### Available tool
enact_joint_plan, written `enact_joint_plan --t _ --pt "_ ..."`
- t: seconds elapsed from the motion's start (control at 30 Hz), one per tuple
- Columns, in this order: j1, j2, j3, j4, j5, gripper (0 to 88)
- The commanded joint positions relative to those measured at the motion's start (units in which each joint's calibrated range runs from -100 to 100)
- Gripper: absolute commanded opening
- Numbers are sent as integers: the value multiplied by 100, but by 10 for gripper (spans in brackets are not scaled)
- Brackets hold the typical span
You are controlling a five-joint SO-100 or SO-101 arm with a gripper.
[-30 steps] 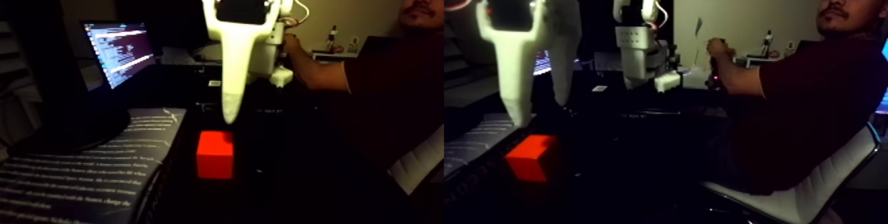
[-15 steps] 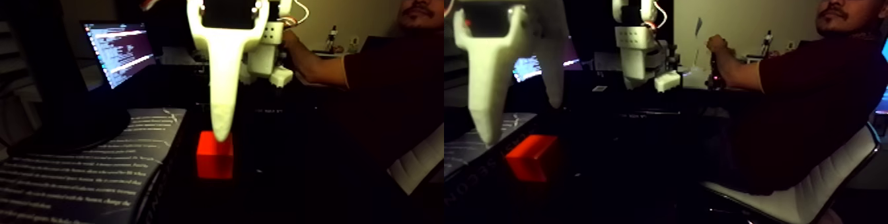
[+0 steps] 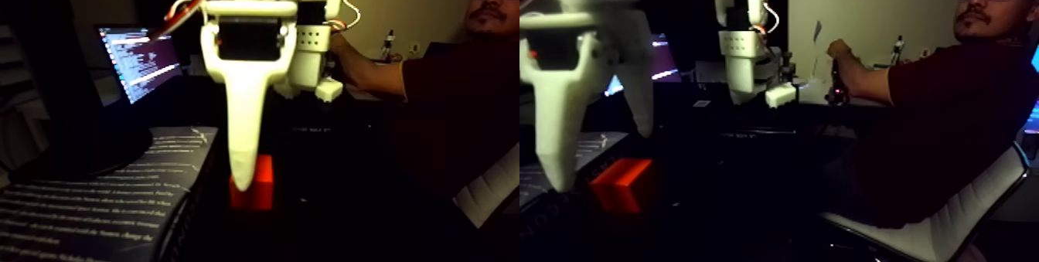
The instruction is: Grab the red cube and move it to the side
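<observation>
Fixed view, left half: one red cube sits on the dark desk, half hidden behind one white gripper. Right half: the jaws stand parted, gripping nothing, one fingertip left of the cube, touch uncertain. One person sits behind.

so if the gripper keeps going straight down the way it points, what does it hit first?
Probably the red cube: the gripper points down, open, straddling or just beside it. Depth is unclear.
</observation>
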Motion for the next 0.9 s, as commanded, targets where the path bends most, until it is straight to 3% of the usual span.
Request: enact_joint_plan --t 0.0,0.87 --pt "37 88 -160 -132 -32 385" --pt "-229 936 -205 -849 -118 384"
